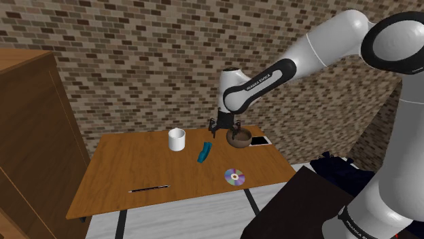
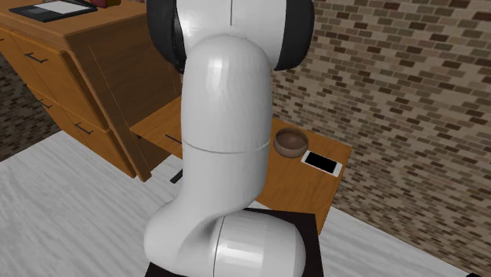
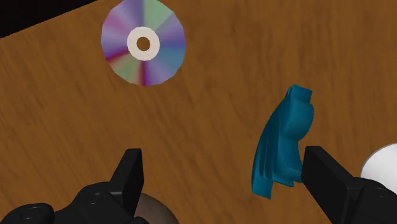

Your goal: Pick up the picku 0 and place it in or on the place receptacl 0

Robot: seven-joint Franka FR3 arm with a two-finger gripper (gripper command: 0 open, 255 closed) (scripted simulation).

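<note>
A teal blue curved object (image 1: 203,152) lies on the wooden table (image 1: 122,170) between a white mug (image 1: 177,139) and a brown bowl (image 1: 238,139). My gripper (image 1: 224,132) hangs above the table just beside the bowl, on the mug's side. In the wrist view the gripper (image 3: 226,181) is open with part of the teal object between its fingers. There the teal object (image 3: 283,143) lies close to one finger (image 3: 324,173) without touching it, and the bowl's rim (image 3: 156,213) shows by the other finger. The bowl (image 2: 289,142) also appears in the second exterior view, past the arm.
A shiny CD (image 1: 234,177) (image 3: 143,43) lies near the table's front edge, with a black pen (image 1: 149,189) further along. A phone (image 1: 259,141) (image 2: 323,163) lies beside the bowl. A wooden dresser (image 1: 34,136) stands at the shoulder view's left. A brick wall is behind.
</note>
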